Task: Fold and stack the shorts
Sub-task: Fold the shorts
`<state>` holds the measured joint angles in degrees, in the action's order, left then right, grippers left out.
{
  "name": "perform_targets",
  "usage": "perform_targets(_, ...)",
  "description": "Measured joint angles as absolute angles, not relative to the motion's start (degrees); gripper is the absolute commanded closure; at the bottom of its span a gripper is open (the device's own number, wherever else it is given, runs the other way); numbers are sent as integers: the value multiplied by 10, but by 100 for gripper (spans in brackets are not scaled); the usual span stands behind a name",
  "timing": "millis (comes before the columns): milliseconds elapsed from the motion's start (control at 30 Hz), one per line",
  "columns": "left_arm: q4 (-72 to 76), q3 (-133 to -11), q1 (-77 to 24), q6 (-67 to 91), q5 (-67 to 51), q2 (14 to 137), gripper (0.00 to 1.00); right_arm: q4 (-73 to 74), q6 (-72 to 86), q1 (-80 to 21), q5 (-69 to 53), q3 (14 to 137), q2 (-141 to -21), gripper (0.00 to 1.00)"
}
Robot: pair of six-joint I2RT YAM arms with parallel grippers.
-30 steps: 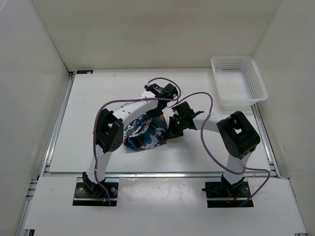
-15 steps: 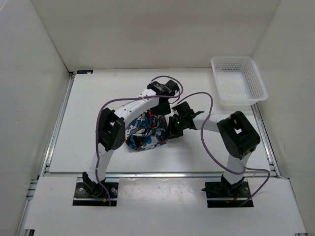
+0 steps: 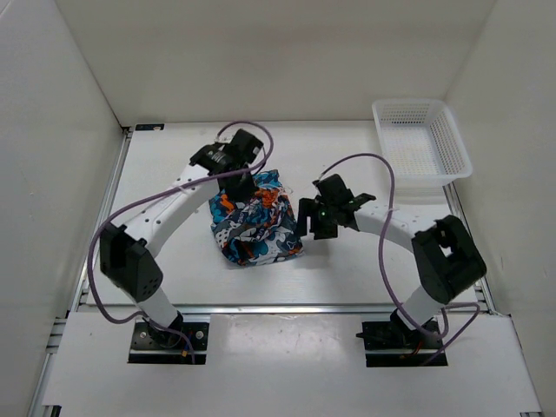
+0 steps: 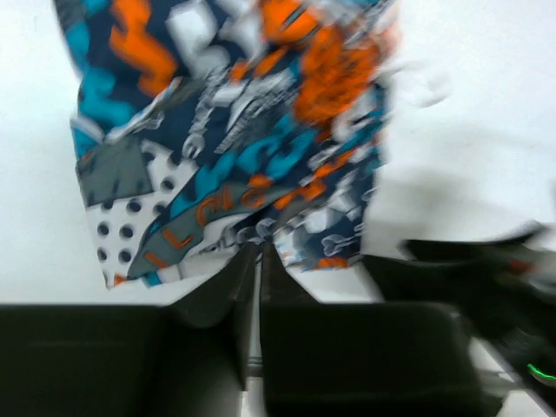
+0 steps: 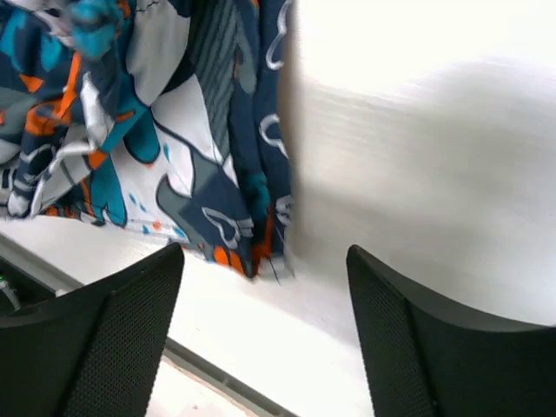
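Note:
The shorts (image 3: 254, 224), a folded bundle printed in blue, orange, teal and white, lie mid-table. My left gripper (image 3: 244, 184) sits at their far edge. In the left wrist view its jaws are pressed almost together (image 4: 259, 252), holding nothing. My right gripper (image 3: 306, 219) stands open just right of the bundle. In the right wrist view the shorts (image 5: 156, 130) lie ahead and to the left, their corner reaching the wide gap between the fingers (image 5: 265, 252) with nothing held.
A white mesh basket (image 3: 420, 179) stands at the far right of the table. A metal rail (image 3: 278, 306) runs along the near edge, in front of the arm bases. White walls enclose the left, back and right sides.
The right gripper has opened and let go of the shorts. The left arm has swung left, its gripper now at the bundle's far edge. The shorts lie flatter and wider.

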<state>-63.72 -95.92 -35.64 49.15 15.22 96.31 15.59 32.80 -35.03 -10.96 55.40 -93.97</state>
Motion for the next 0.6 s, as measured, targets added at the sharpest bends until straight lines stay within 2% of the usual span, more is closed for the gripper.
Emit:
perform_targets(33,-628,-922,-352,491,147,948,90,169,322,-351,-96,554,-922,56)
perform_targets(67,-624,-889,-347,491,140,941,90,179,312,-352,-85,554,-905,72)
perform_targets(167,-606,-810,-334,495,124,944,90,211,300,-362,-62,580,-876,96)
perform_targets(367,-579,-721,-292,503,113,926,90,239,278,-385,-69,735,-955,98)
perform_targets(433,-566,-697,-279,504,113,912,90,239,276,-389,-80,783,-994,94)
perform_targets(467,-557,-685,-273,505,113,905,90,240,276,-391,-88,805,-1014,87)
perform_targets(600,-511,-640,-256,506,96,909,90,241,276,-402,-116,874,-1088,84)
